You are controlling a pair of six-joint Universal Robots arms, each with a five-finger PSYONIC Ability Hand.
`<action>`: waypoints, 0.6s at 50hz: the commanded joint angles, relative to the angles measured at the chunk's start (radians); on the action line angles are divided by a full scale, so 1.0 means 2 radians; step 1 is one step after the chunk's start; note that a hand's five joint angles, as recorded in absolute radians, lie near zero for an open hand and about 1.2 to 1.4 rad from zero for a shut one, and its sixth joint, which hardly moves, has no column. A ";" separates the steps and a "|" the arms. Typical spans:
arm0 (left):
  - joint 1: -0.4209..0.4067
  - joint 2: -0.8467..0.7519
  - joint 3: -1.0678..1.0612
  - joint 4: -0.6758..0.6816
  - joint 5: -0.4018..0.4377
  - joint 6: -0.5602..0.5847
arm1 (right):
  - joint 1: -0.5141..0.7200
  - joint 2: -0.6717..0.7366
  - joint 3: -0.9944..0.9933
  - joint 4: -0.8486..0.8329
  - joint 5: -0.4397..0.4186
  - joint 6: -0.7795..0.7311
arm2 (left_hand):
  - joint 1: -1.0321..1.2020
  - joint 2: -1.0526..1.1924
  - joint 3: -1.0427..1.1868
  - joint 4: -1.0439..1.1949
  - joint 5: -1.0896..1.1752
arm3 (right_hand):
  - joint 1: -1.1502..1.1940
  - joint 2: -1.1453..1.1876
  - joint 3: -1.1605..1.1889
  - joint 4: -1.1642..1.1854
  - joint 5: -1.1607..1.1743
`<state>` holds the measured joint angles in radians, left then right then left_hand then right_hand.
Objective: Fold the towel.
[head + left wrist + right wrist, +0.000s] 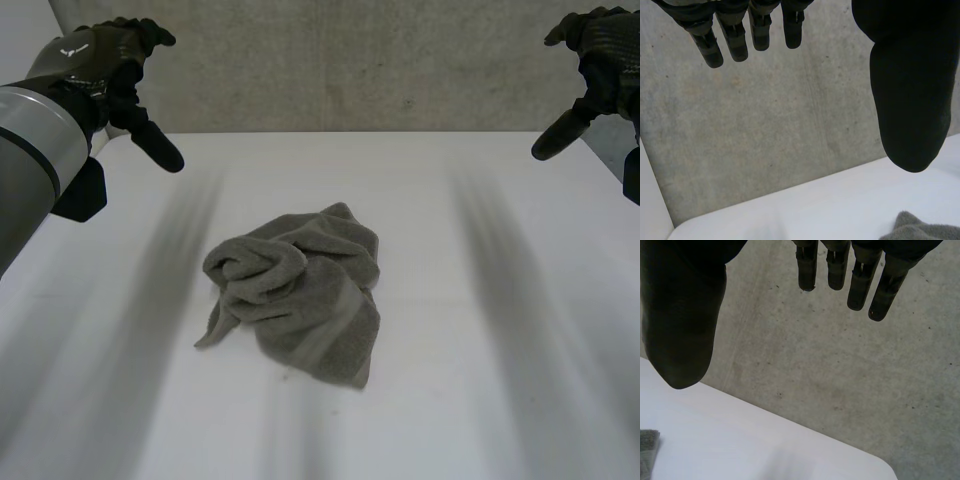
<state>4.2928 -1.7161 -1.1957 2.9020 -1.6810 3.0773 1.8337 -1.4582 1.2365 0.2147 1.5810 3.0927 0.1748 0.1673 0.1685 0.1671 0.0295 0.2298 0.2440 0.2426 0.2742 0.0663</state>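
A grey towel (300, 290) lies crumpled in a heap near the middle of the white table (480, 400). My left hand (110, 70) hangs in the air above the table's far left, open, with straight fingers (730, 37) and the thumb spread apart, holding nothing. At the far right my right hand (600, 60) is raised the same way, open and empty, its fingers (860, 280) straight. Both hands are well apart from the towel. A bit of the towel (920, 230) shows below the left thumb, and a small edge of it (647, 450) below the right thumb.
A grey concrete wall (350, 60) stands right behind the table's far edge. Bare white tabletop surrounds the towel on all sides.
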 commanded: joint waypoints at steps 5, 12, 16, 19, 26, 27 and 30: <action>0.000 -0.002 0.002 -0.003 0.000 0.000 | 0.000 0.001 -0.002 0.006 0.002 -0.002 | 0.000 0.004 0.003 0.004 -0.014 | -0.028 -0.035 -0.034 -0.050 -0.033; 0.001 0.002 0.002 -0.002 0.001 0.000 | 0.000 0.002 0.000 0.008 -0.002 -0.003 | 0.000 0.004 0.003 0.004 -0.014 | -0.028 -0.035 -0.034 -0.050 -0.033; 0.001 0.002 -0.004 0.000 0.001 0.001 | 0.006 0.005 0.008 0.004 -0.017 -0.015 | 0.000 0.004 0.003 0.004 -0.014 | -0.028 -0.035 -0.034 -0.050 -0.033; 0.001 -0.001 -0.005 0.001 0.003 0.002 | 0.007 0.007 0.011 0.005 -0.025 -0.032 | 0.000 0.004 0.003 0.004 -0.014 | -0.028 -0.035 -0.034 -0.050 -0.033; 0.030 -0.058 -0.016 0.003 0.012 0.119 | 0.029 0.046 0.039 0.021 -0.063 -0.126 | 0.000 0.004 0.003 0.004 -0.014 | 0.060 0.053 0.053 0.037 0.054; 0.043 -0.073 -0.026 0.005 0.017 0.146 | 0.045 0.057 0.041 0.031 -0.073 -0.124 | 0.000 0.004 0.003 0.004 -0.014 | 0.060 0.053 0.053 0.038 0.054; 0.062 -0.097 -0.046 0.007 0.041 0.172 | 0.059 0.082 0.049 0.044 -0.092 -0.088 | 0.000 0.004 0.003 0.004 -0.014 | 0.060 0.053 0.053 0.038 0.054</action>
<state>4.3370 -1.8007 -1.2255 2.9109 -1.6593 3.2524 1.8804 -1.3809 1.3040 0.2492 1.4677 2.8830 0.1747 0.1672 0.1684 0.1671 0.0294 0.3234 0.3163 0.3221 0.3158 0.1619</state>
